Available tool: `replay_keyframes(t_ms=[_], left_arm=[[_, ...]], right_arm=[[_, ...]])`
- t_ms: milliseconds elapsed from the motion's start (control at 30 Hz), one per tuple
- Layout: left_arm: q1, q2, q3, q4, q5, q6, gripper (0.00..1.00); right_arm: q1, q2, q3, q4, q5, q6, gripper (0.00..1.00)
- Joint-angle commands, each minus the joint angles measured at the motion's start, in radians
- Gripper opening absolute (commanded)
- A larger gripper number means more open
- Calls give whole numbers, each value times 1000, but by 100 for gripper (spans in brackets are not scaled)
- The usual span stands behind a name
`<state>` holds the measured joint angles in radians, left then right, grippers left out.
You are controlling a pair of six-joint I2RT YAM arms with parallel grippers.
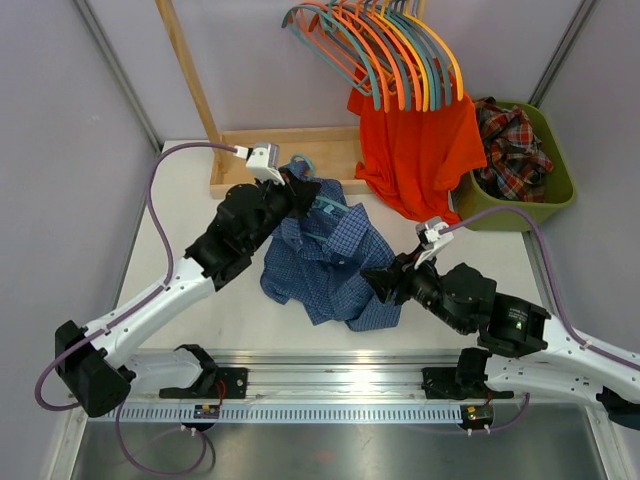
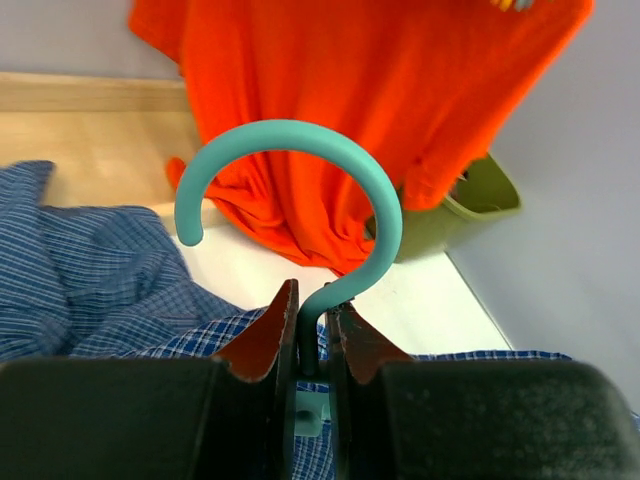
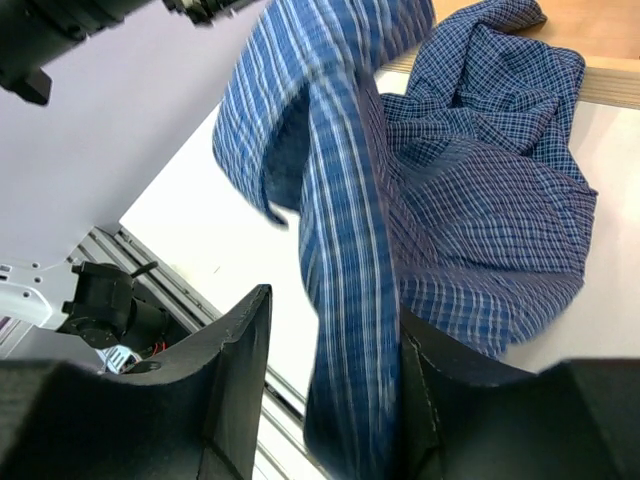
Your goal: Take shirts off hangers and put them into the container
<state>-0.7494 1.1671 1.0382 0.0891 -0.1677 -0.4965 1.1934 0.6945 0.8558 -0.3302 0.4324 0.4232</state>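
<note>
Surface: white table (image 1: 250, 320) sat between grey walls (image 1: 60, 120), with a flat wooden frame (image 1: 330, 150) at its far side.
Rail: a bunch of hangers (image 1: 390, 50) hung at the far end, with a plain orange-red shirt (image 1: 415, 150) drooping beneath them.
Container: the olive-green basket (image 1: 562, 175) stood at the far right, with a plaid shirt (image 1: 512, 145) already heaped inside.
Shirt being worked: the dark blue check shirt (image 1: 325, 265) hung crumpled over mid-table between the two arms, well apart from the basket.
Left gripper (image 1: 298, 188): its fingers were clamped on the stem of a teal hanger (image 2: 300, 135), just below the hook.
Right gripper (image 3: 335, 305): its fingers stood apart with a fold of the check cloth running between them. They were not pinching it.
Handling: the cloth looked light and limp, and likely to snag on the hanger's arms. The hanger looked thin, stiff and smooth, so it could twist in a narrow pinch.
Where to hold: probably the stem for the hanger, and a bunched fold near the collar or shoulder for the shirt, so it slides off rather than stretches.
</note>
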Motion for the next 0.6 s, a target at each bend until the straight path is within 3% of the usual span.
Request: replay_keyframes(t_ms=[0, 133, 200, 233, 267, 567], left_arm=[[38, 0, 74, -11, -42, 35, 0], [59, -18, 63, -12, -46, 38, 0], [74, -29, 54, -15, -50, 41, 0], [82, -33, 56, -18, -61, 42, 0], [91, -40, 56, -28, -68, 49, 0], [220, -167, 33, -71, -199, 64, 0]], right_arm=[[14, -32, -8, -13, 22, 22, 51], [12, -33, -23, -13, 23, 20, 46], [12, -30, -21, -16, 19, 19, 23], [14, -29, -21, -21, 17, 17, 17], [14, -29, -21, -26, 17, 25, 2], [14, -95, -21, -101, 78, 43, 0]])
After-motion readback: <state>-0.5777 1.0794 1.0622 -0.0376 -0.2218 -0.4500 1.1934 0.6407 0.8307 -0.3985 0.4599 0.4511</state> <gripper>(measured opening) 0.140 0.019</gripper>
